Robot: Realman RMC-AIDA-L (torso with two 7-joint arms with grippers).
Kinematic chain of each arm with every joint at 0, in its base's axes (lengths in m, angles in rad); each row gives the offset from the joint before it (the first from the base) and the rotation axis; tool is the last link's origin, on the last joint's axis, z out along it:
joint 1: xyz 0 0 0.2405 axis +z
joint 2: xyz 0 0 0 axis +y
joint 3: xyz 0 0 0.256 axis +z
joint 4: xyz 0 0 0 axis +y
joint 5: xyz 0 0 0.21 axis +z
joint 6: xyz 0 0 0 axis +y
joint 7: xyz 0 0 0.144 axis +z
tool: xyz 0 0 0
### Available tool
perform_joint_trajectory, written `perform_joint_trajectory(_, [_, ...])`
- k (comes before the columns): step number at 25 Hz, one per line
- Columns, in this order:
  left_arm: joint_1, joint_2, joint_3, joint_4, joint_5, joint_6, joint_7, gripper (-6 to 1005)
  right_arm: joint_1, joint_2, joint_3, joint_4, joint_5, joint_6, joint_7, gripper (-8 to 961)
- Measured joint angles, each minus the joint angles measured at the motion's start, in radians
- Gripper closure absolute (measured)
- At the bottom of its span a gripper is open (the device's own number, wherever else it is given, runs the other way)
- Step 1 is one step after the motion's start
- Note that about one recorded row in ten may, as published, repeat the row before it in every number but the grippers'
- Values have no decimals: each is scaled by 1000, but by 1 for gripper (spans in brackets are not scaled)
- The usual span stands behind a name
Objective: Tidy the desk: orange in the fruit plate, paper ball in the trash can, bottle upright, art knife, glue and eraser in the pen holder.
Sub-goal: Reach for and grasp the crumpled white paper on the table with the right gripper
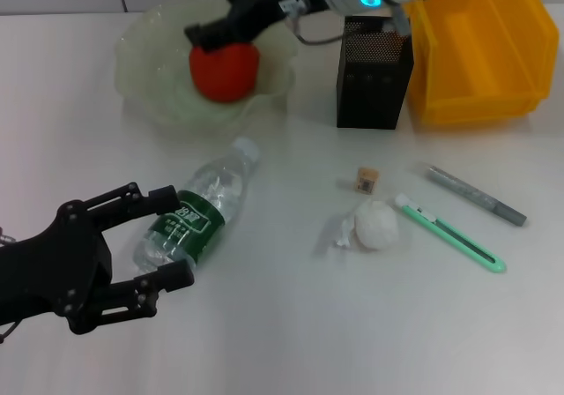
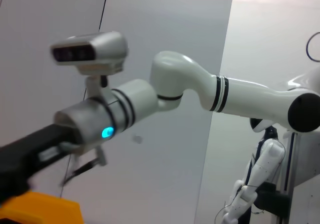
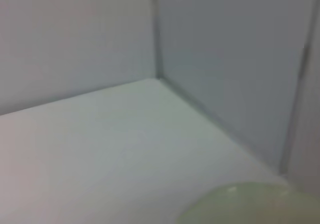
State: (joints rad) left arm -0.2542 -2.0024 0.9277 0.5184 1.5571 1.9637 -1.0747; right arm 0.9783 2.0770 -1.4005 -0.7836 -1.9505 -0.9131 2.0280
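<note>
The orange (image 1: 225, 70) lies in the pale green fruit plate (image 1: 141, 51) at the back left. My right gripper (image 1: 216, 32) is above the orange's top, not touching it. The bottle (image 1: 220, 183) lies on its side near the front left, cap pointing away. My left gripper (image 1: 174, 236) is open, held well above the table. The paper ball (image 1: 374, 226), eraser (image 1: 366, 181), green art knife (image 1: 449, 234) and grey glue stick (image 1: 476, 195) lie on the table. The right wrist view shows only the plate's rim (image 3: 250, 204).
The black mesh pen holder (image 1: 374, 73) stands at the back, with the yellow trash can (image 1: 480, 51) right beside it. The white table (image 1: 291, 324) stretches to the front. The left wrist view shows the right arm (image 2: 200, 89) and a corner of the yellow bin (image 2: 40, 209).
</note>
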Motion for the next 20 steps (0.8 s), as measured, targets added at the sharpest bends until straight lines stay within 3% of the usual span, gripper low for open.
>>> perform_joint_trajectory(1, [1, 0, 0, 0, 0, 2, 0, 202, -33, -14, 18, -115, -74, -151, 66, 111])
perform_joint_trajectory(2, [2, 0, 1, 0, 0, 5, 0, 202, -33, -14, 18, -115, -74, -151, 66, 112])
perform_joint_trajectory(3, [3, 0, 2, 0, 0, 6, 0, 202, -50, -21, 29, -187, -134, -246, 111, 114])
perform_joint_trajectory(4, [4, 1, 3, 0, 0, 7, 0, 202, -77, -28, 47, -326, -269, -435, 196, 115])
perform_joint_trajectory(5, [4, 1, 3, 0, 0, 7, 0, 202, -77, -28, 47, -326, -269, -435, 196, 116])
perform_joint_trajectory(6, [6, 2, 3, 0, 0, 7, 0, 202, -102, -21, 56, -469, -402, -629, 255, 117])
perform_joint_trajectory(7, [7, 3, 3, 0, 0, 7, 0, 202, -102, -21, 56, -469, -402, -629, 255, 119])
perform_joint_trajectory(9, [9, 3, 3, 0, 0, 3, 0, 201, -140, 3, 45, -600, -548, -819, 298, 121])
perform_joint_trajectory(13, [9, 3, -1, 0, 0, 3, -1, 201, -175, 9, -15, -610, -592, -872, 337, 126])
perform_joint_trajectory(20, [0, 3, 1, 0, 0, 0, -1, 202, -209, 12, -107, -506, -600, -777, 369, 135])
